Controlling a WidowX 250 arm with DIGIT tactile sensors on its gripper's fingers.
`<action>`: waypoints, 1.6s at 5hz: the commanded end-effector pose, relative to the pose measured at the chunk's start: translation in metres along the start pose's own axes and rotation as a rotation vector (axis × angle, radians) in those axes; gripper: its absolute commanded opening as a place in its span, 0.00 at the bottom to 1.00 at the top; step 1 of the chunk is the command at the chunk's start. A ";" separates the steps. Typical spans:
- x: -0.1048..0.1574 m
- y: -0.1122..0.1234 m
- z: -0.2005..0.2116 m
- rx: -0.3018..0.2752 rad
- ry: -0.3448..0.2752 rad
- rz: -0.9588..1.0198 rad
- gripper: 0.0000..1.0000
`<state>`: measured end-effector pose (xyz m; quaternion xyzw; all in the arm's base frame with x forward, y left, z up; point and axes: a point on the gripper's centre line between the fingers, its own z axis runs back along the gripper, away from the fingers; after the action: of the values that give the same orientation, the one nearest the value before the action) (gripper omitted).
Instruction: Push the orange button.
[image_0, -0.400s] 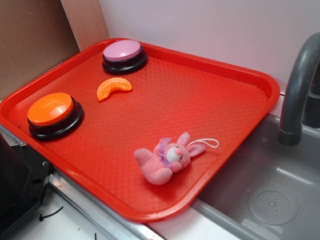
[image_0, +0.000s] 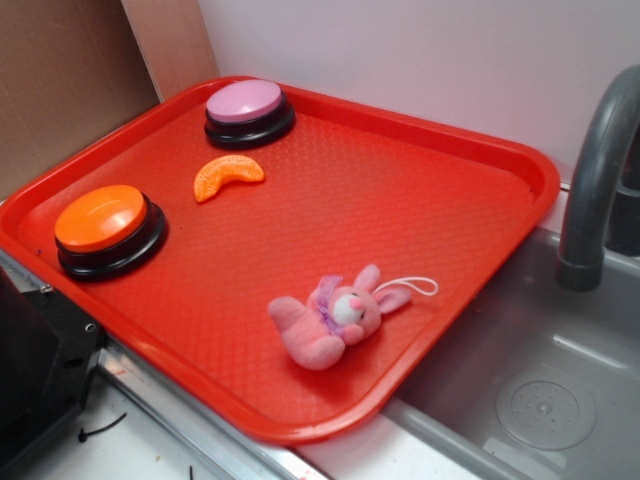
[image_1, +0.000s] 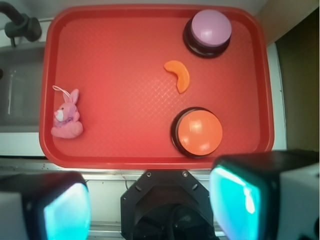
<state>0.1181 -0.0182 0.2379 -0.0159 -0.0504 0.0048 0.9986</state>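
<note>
The gripper (image_1: 150, 207), fingers spread wide, hangs high above the red plastic tray (image_1: 105, 152). Descending off-centre, it could miss the glossy domed orange button (image_1: 199, 131) or nudge the nearby crescent-shaped orange-slice toy (image_1: 178, 75).

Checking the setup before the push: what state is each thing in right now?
orange button: untouched, on the tray's near edge.
pink button: untouched, in the tray's corner.
orange slice toy: lying flat between the buttons.
plush bunny: lying on its side, alone.
tray: flat beside the sink.
hand: open, empty, high above the tray's near edge.
</note>
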 end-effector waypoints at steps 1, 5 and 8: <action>0.031 0.099 -0.067 0.078 0.035 0.367 1.00; 0.007 0.103 -0.157 0.114 -0.016 0.518 1.00; 0.015 0.095 -0.194 0.119 0.024 0.457 1.00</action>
<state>0.1627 0.0677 0.0444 0.0310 -0.0397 0.2358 0.9705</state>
